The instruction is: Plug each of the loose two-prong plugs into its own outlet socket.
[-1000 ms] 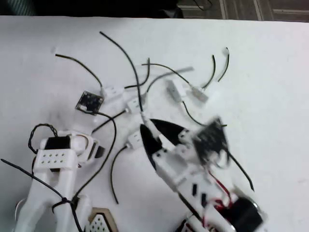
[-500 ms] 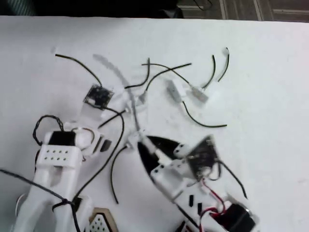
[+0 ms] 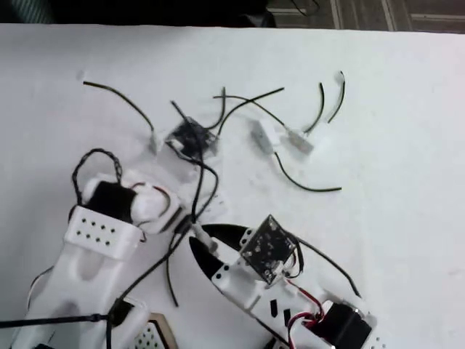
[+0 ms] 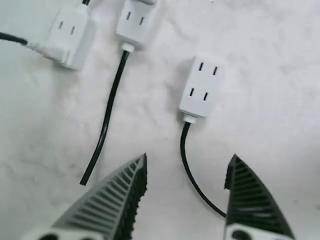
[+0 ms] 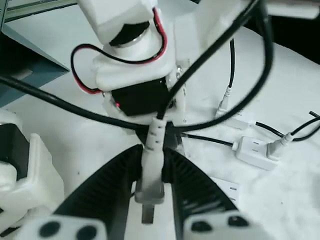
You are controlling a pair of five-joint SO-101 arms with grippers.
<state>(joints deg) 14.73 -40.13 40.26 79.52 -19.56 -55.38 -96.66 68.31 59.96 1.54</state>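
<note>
Plug (image 5: 150, 175) first: it is pinched between your right fingers (image 5: 107, 187), low over the desk (image 3: 392, 109) at about 6 o'clock in the high view. Its long axis runs along the fingers. Its cord (image 5: 210, 57) leaves past the fingertips, and what looks like the prong end points back toward the wrist. I judge you will have to turn it before it can enter anything.

From that plug the nearer sockets lie at roughly 11 to 12 o'clock, under the left arm. Your left fingers (image 4: 117, 200) are spread wide with nothing between them, just short of the nearest socket (image 4: 201, 87). That socket lies flat with its slots facing up and its cord end toward the fingers, and its long axis is nearly in line with them. So the left arm is the nearer one to the sockets, while the right arm has the plug. The coming move turns on bringing the prongs down onto that upturned face.

Counted: one plug in hand. Three sockets lie before the left fingers, the nearest one, then the middle socket (image 4: 137, 20) and the outer socket (image 4: 70, 35) side by side beyond it. Farther off, at 1 o'clock, lie a fourth socket (image 3: 261, 137) and a fifth socket (image 3: 298, 142), near each other. From the right wrist, the middle and outer sockets each appear to have a plug already seated.
</note>
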